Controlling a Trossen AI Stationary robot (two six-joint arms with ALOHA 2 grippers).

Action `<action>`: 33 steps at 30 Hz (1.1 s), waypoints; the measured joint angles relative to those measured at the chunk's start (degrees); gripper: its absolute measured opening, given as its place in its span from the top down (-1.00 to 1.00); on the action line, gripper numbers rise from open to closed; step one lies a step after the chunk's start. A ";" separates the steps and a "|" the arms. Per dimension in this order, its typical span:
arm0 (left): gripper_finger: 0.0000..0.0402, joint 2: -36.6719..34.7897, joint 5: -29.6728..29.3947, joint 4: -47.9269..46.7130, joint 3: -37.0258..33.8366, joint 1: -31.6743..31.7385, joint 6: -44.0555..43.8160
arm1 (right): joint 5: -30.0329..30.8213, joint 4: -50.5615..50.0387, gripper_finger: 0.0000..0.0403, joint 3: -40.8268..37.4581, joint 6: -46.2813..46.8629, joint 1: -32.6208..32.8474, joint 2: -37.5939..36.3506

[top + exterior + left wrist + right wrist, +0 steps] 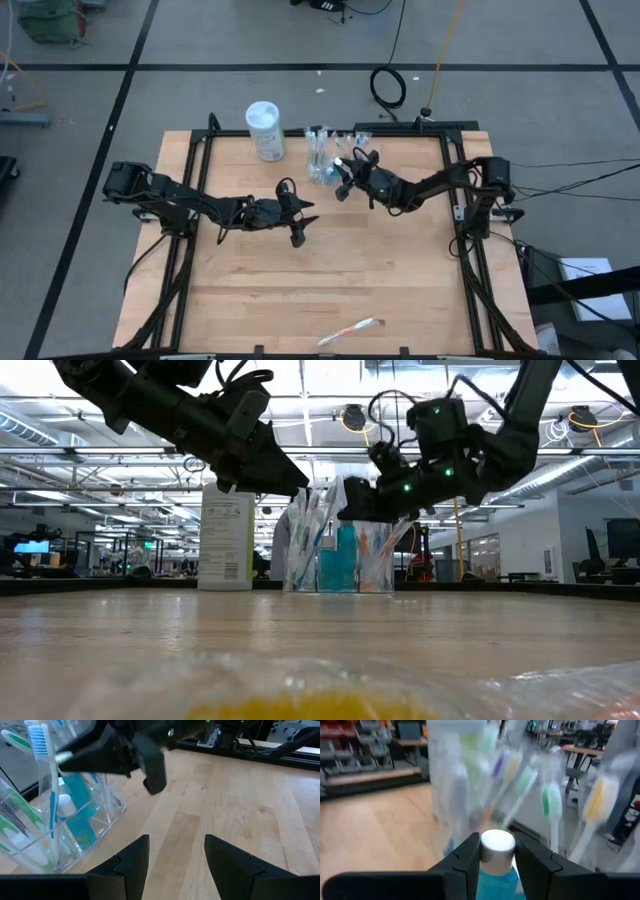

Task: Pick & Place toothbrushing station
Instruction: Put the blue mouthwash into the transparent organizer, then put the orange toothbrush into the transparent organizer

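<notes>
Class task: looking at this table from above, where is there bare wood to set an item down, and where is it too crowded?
Free: the wide stretch of table between the two arms and the loose toothbrush at the near edge. Crowded: the far edge, where the white canister, the clear holder of toothbrushes and the right gripper, shut on a blue tube, cluster. The left gripper hangs open just before them.

1. The toothbrushes [547, 800] in the right wrist view are blurred.
2. At 6 o'clock in the low view, a yellow-and-clear object [330, 700] is blurred beyond telling.
3. The toothpaste tube [496, 870] is cut off by the frame's edge.
</notes>
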 joint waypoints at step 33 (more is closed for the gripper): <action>0.01 0.00 0.07 -0.39 0.00 0.00 0.31 | -9.01 -30.07 0.14 -0.15 -4.04 8.82 -20.46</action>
